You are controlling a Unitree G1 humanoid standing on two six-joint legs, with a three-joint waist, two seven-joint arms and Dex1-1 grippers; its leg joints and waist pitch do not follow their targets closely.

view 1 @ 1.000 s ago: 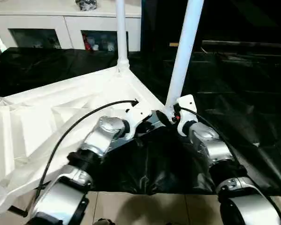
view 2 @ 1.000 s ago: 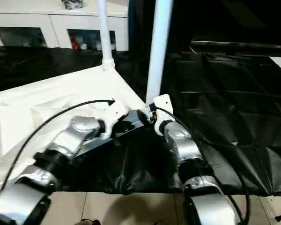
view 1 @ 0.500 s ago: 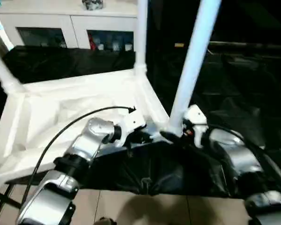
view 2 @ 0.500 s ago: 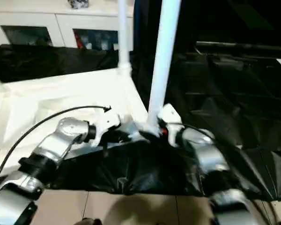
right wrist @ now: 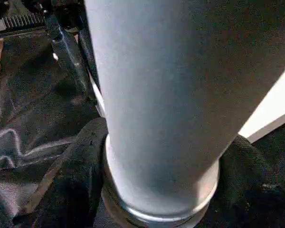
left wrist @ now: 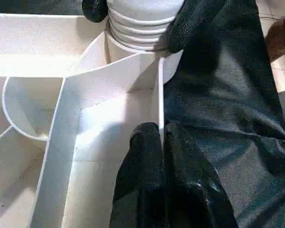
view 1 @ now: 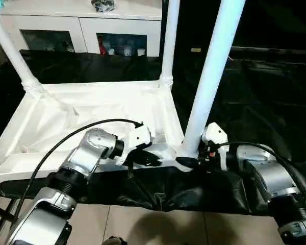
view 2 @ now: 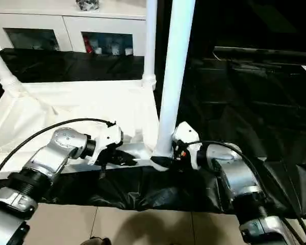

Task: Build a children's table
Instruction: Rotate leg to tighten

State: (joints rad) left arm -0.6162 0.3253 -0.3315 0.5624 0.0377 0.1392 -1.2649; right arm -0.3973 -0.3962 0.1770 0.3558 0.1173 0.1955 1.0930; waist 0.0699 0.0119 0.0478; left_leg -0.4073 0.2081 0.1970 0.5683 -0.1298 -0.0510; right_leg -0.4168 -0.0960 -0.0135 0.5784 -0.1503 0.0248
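The tabletop (view 1: 92, 115) lies upside down on the black-covered work table (view 1: 265, 97), ribbed underside up, filling the scene from nine o'clock to the centre. Three legs stand in its corner sockets: one at ten o'clock (view 1: 13, 56), one at twelve o'clock (view 1: 169, 41), and the near leg (view 1: 211, 71) at about one o'clock from the grippers, rising steeply with a slight lean to the right. A white cabinet (view 1: 81, 25) stands behind at eleven o'clock.

The left gripper (view 1: 145, 157) sits at the near rim of the tabletop, its fingers pressed together on that thin upright wall (left wrist: 160, 102); in the left wrist view the wall runs between the two black fingertips (left wrist: 147, 142) straight on toward the socket. It looks like the steadying hand.

Just to its right, at three o'clock from it, the right gripper (view 1: 191, 162) stands at the foot of the near leg. Its black pads (right wrist: 80, 180) flank the ribbed base of the leg on both sides, around it rather than beside it, and seem to touch, but I cannot tell whether they truly grip.

The relation that matters: the leg's long axis runs up from the socket, roughly crosswise to the right gripper's fingers, and the socket lies straight ahead of the left gripper along the rim. The right arm is nearer, so seating or twisting the leg probably falls to it.
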